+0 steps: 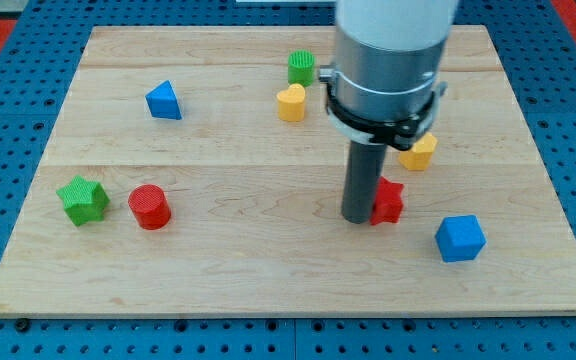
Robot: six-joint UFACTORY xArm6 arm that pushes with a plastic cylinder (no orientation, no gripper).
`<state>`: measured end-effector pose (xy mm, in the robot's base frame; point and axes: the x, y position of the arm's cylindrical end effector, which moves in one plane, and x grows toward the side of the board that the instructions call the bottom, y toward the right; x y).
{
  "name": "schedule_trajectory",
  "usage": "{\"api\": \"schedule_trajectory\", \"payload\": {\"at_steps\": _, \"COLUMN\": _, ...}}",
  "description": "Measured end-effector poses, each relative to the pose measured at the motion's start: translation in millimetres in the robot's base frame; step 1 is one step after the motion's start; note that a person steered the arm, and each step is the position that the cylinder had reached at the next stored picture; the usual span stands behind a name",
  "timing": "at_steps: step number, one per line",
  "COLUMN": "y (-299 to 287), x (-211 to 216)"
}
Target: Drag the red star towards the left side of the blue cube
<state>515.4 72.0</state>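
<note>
The red star [389,200] lies on the wooden board right of centre, partly hidden by my rod. My tip [358,217] rests on the board touching the star's left side. The blue cube [460,238] sits below and to the right of the star, a short gap apart. The star is up and to the left of the cube.
A yellow block [419,152] lies just above the star, partly behind the arm. A yellow heart [291,102] and a green cylinder [302,67] are at top centre. A blue triangle [164,101] is upper left. A green star [83,199] and a red cylinder [150,207] are at left.
</note>
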Motion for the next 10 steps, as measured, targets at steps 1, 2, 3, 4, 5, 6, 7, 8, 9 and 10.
{"api": "schedule_trajectory", "payload": {"at_steps": 1, "y": -30.5, "x": -11.9}}
{"api": "schedule_trajectory", "payload": {"at_steps": 2, "y": -44.2, "x": -41.2}}
{"api": "schedule_trajectory", "payload": {"at_steps": 3, "y": -26.6, "x": -59.0}}
{"api": "schedule_trajectory", "payload": {"at_steps": 4, "y": -13.3, "x": -50.4}}
{"api": "schedule_trajectory", "payload": {"at_steps": 5, "y": -13.3, "x": -26.7}}
{"api": "schedule_trajectory", "payload": {"at_steps": 6, "y": -3.7, "x": -10.3}}
{"api": "schedule_trajectory", "payload": {"at_steps": 7, "y": -8.3, "x": -15.6}}
{"api": "schedule_trajectory", "payload": {"at_steps": 8, "y": -13.8, "x": -40.8}}
{"api": "schedule_trajectory", "payload": {"at_steps": 9, "y": 6.2, "x": -63.3}}
{"api": "schedule_trajectory", "payload": {"at_steps": 10, "y": 31.4, "x": -58.5}}
